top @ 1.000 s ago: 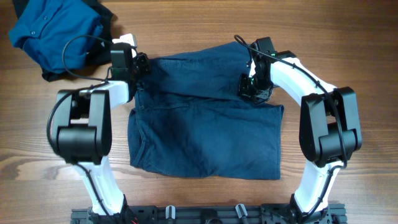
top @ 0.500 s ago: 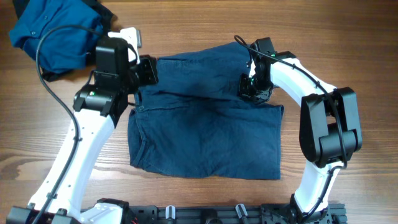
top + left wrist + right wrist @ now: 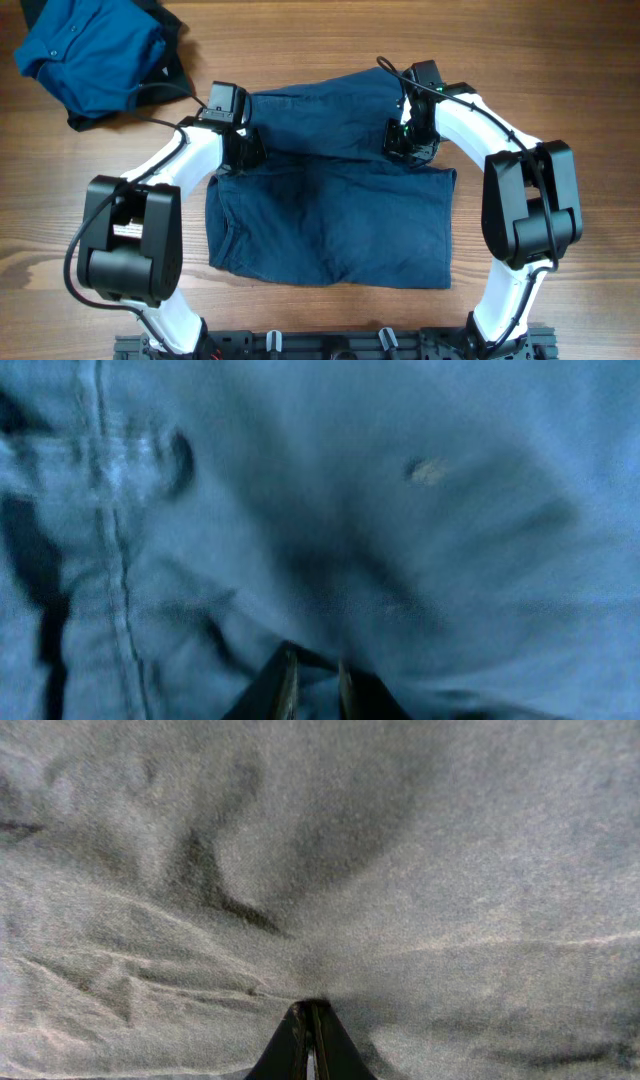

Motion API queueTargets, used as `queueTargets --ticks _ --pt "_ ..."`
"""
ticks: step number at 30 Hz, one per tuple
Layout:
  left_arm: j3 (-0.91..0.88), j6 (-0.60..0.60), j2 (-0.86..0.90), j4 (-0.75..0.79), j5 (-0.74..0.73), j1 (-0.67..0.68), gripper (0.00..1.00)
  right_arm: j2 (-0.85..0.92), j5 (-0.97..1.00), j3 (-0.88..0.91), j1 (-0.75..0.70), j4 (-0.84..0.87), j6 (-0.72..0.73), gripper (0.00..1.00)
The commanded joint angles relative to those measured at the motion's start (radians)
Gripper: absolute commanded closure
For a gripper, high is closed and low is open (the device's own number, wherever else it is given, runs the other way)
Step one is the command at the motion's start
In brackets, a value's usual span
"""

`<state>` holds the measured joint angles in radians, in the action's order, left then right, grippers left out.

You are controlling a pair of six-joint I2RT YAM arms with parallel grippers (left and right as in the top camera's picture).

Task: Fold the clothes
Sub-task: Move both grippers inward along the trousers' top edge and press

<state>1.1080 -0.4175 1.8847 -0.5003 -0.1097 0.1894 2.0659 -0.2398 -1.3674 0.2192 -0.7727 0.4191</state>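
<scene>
Navy shorts point(image 3: 330, 225) lay spread under both jaws. Right gripper point(image 3: 311, 1028) jaws were together on a pinched fold; left gripper point(image 3: 315, 685) jaws nearly together on a pucker. Cloth looked soft, limp, light; the thicker seam point(image 3: 120, 600) left of the left jaws would likely hold better

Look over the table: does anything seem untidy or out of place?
Yes. The bright blue shirt lies crumpled in a heap at the far left corner. The dark shorts lie spread in the middle, their folded upper part slanted.
</scene>
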Motion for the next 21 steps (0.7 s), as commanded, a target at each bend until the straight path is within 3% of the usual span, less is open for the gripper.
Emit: queueTargets --ticks 1,11,21 --pt "-0.011 -0.017 0.071 0.002 0.068 -0.013 0.83 0.053 0.056 0.050 -0.003 0.009 0.000 0.95" --pt "-0.011 -0.018 0.107 -0.150 0.066 -0.074 0.85 0.053 0.080 0.049 -0.018 0.045 0.043 0.96" --pt "-0.011 -0.017 0.107 -0.311 -0.028 -0.113 0.88 0.053 0.114 0.022 -0.141 0.054 0.052 0.96"
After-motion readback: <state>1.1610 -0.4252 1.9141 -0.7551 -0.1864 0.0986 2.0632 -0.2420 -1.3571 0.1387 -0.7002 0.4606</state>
